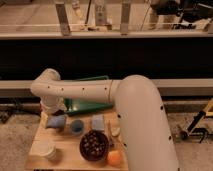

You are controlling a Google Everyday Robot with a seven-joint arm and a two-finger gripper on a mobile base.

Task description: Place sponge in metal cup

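The sponge (56,121) is a medium-blue block at the back left of the small wooden table (67,159). My gripper (53,113) hangs from the white arm's wrist right above the sponge and does not touch it. A pale, shiny cup (46,149), which looks like the metal cup, stands at the table's front left, below the sponge. A small round blue cup (76,126) stands just right of the sponge.
A paler blue square pad (98,122) lies right of the blue cup. A dark bowl (94,145) and an orange ball (115,158) sit at the front right. A green tray (87,106) lies behind the table. My thick white arm (140,125) covers the right side.
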